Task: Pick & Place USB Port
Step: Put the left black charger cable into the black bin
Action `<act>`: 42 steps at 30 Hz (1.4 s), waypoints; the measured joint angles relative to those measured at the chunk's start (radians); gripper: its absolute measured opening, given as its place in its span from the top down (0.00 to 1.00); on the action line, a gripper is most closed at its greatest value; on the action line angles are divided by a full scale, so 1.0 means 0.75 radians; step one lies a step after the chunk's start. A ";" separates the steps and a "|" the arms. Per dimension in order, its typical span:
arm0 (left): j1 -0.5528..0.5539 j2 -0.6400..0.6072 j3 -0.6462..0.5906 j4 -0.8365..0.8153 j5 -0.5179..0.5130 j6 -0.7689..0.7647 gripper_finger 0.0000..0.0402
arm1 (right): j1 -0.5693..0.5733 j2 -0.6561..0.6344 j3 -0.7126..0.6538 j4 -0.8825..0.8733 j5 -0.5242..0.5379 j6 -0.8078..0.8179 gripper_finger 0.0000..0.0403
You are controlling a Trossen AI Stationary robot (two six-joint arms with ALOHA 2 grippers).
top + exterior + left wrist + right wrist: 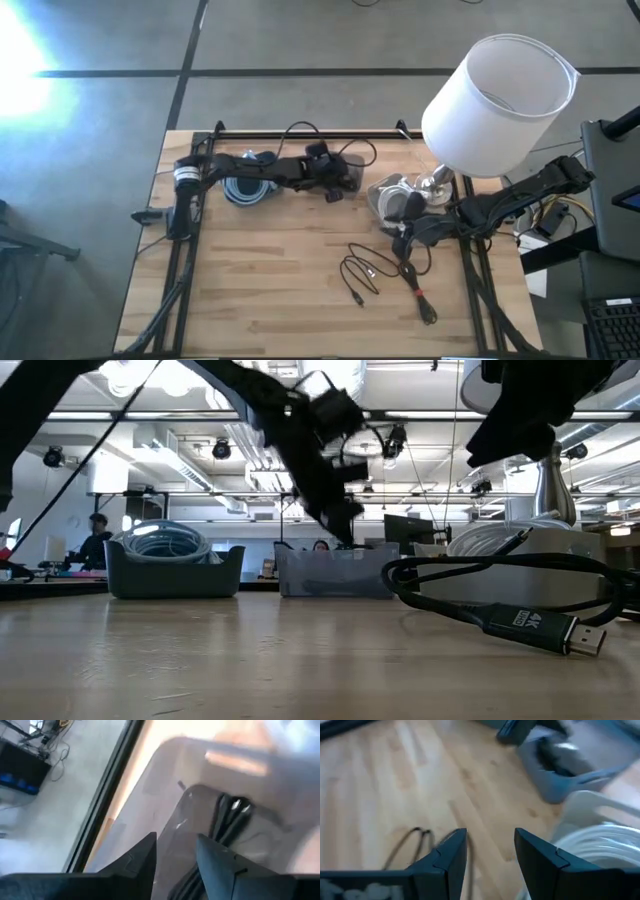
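Black cables (365,270) lie loose on the wooden table, one ending in a plug (545,628). My left gripper (333,190) hangs open above a grey bin (350,178) at the table's far middle. In the left wrist view its fingers (176,852) point down at that bin's wall (200,765), and a black cable (232,817) lies inside. My right gripper (405,238) is open and high over the table, between the loose cables and a bin of white coiled cable (393,195). In the right wrist view (490,852) a black cable loop (412,842) lies just ahead of the fingers.
A lamp with a white shade (500,95) stands at the far right, its metal stem (555,480) behind the right arm. A bin of coiled grey cable (248,188) sits under the left arm. Bare wood stretches along the near left (250,290).
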 joint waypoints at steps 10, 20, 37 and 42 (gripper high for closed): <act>-0.050 -0.354 -0.002 -0.185 0.273 -0.211 0.69 | -0.001 0.027 -0.082 0.197 -0.167 0.192 0.63; -0.068 -0.520 -0.101 -0.223 0.269 -0.320 0.71 | 0.000 0.394 0.049 0.216 -0.380 0.164 0.66; -0.068 -0.529 -0.287 -0.212 0.259 -0.316 0.71 | -0.001 0.899 0.543 -0.211 -0.471 0.112 0.60; -0.068 -0.532 -0.286 -0.156 0.260 -0.290 0.71 | 0.000 1.017 0.644 -0.309 -0.478 0.109 0.60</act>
